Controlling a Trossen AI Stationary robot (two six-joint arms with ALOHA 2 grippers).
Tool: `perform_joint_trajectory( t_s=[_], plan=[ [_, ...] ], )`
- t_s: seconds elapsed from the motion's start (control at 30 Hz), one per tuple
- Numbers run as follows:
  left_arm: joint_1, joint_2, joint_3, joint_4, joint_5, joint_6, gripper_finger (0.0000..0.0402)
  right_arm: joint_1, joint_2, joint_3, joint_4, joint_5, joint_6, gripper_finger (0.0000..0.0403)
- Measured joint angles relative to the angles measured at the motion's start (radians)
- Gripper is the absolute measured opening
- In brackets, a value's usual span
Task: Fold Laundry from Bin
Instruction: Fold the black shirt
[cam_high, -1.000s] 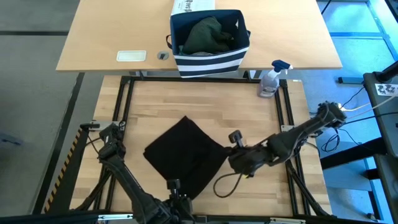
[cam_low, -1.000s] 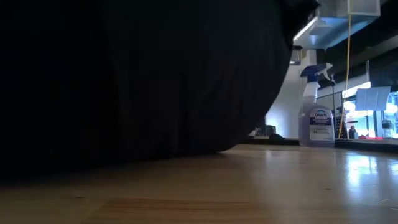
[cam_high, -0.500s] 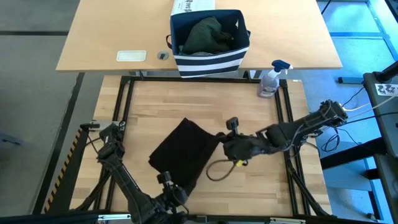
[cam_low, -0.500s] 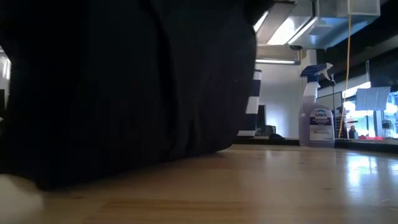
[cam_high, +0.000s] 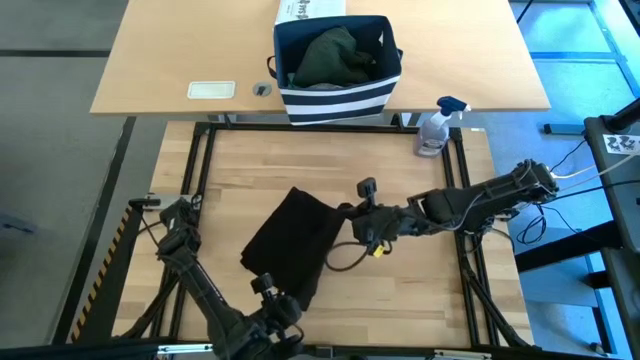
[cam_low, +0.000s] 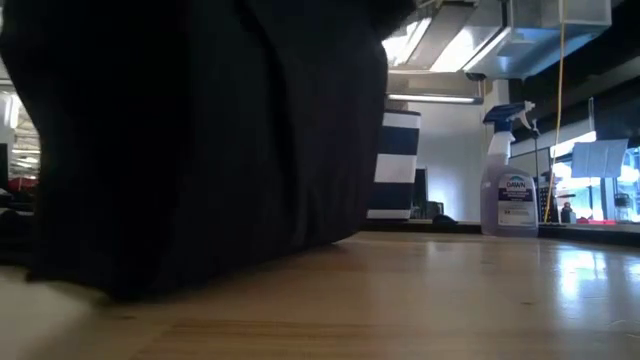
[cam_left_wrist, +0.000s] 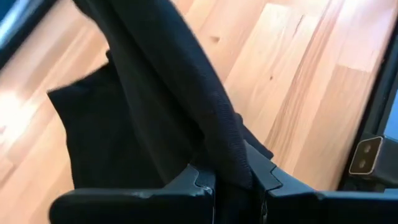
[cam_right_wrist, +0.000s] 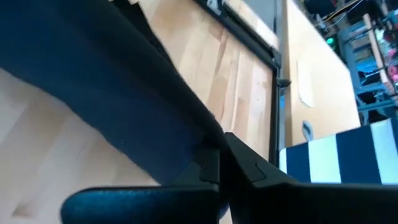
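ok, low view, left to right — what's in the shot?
black garment hanging over the left and middle → striped bin showing just past the garment's edge → spray bottle standing at the table's far edge.

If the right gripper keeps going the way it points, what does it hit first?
Beyond the black cloth it grips, the right gripper points left across bare table. The way looks free to the frame rail, though height is unclear.
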Motion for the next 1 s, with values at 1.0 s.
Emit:
perform_joint_trajectory(
  t_s=[1.0],
  plan=[
    [0.151, 0.001, -0.179, 0.821, -0.178, 0.655, 0.0024, 0.278, -0.291, -0.299, -0.081, 0.260, 0.344, 0.0000]
  ],
)
